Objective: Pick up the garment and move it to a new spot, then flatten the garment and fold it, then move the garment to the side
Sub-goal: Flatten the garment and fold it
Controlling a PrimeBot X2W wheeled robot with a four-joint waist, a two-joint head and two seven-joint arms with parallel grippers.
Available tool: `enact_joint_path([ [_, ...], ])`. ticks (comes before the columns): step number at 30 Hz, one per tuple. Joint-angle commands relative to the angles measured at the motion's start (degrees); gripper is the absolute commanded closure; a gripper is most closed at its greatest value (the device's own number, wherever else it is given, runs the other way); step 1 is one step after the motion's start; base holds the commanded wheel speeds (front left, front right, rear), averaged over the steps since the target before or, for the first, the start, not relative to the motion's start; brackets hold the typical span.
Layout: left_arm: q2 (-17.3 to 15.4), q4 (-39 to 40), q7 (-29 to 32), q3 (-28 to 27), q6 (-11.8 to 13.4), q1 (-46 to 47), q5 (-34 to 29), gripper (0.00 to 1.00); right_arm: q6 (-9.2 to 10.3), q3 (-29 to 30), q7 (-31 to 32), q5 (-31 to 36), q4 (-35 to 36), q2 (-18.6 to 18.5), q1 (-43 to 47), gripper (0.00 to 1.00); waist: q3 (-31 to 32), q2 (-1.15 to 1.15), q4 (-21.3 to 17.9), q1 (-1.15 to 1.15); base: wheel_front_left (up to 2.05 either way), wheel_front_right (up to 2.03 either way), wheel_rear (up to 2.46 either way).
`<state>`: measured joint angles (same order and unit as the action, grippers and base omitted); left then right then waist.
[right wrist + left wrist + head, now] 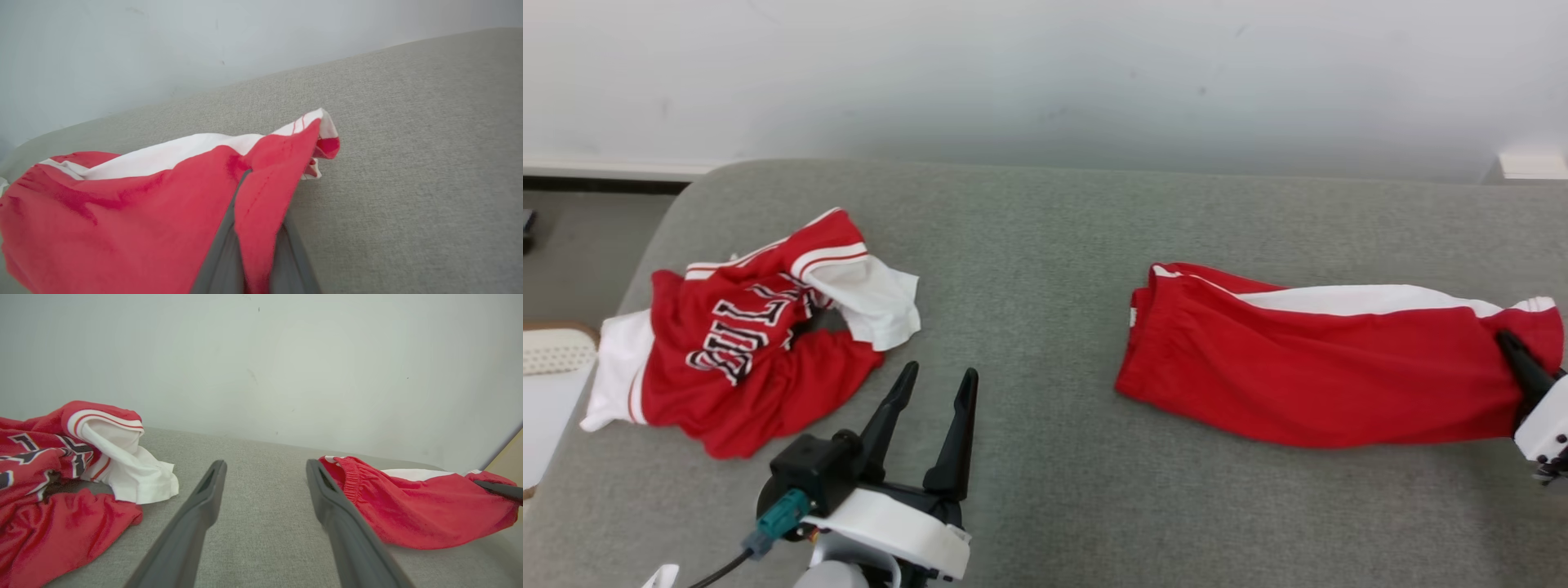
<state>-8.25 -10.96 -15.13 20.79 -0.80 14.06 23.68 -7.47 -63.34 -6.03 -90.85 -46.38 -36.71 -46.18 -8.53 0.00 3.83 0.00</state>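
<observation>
Fingers [958,429] of the left gripper [939,371] stand spread and empty over the near part of the grey woven cushion surface [1045,506]. Level with it at the right, the right gripper [1511,343] is clamped on the leg hem of the red shorts with a white side stripe [1307,376], which lie flattened, waistband toward the middle. At the left, a crumpled red-and-white lettered jersey [743,343] sits close to the cushion's rounded left edge. A wide bare strip separates the garments, and bare cushion runs behind them to the white wall [1045,73].
</observation>
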Motion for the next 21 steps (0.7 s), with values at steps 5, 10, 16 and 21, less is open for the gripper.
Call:
enact_joint_path([
  [5, 1.1, -0.9, 0.0, -1.3, -1.3, -1.1, -1.8, 0.00, -0.03, 0.1, -0.5, 1.1, 0.5, -2.4, -1.0, 1.00, 0.4, 0.00, -1.4, 0.00, 0.00, 0.00, 0.00],
  [10, 2.2, -2.4, 0.0, -2.2, -2.1, -1.4, -2.4, 0.00, -0.03, -1.4, 1.0, 4.6, 1.0, -3.5, -5.0, 1.00, 1.0, 0.00, -0.2, 0.00, 0.00, 0.00, 0.00],
  [16, 3.7, -3.6, 0.0, -2.9, -2.7, -1.7, -2.4, 0.00, -0.03, -5.5, 4.7, 9.8, 2.5, -0.3, -9.1, 1.00, 1.7, 0.00, 3.2, 0.00, 0.00, 0.00, 0.00],
  [21, 4.6, -4.5, 0.0, -3.6, -3.3, -1.9, -2.3, 0.00, -0.03, -8.0, 10.8, 12.7, 2.4, 4.1, -11.1, 1.00, 2.2, 0.00, 6.2, 0.00, 0.00, 0.00, 0.00],
])
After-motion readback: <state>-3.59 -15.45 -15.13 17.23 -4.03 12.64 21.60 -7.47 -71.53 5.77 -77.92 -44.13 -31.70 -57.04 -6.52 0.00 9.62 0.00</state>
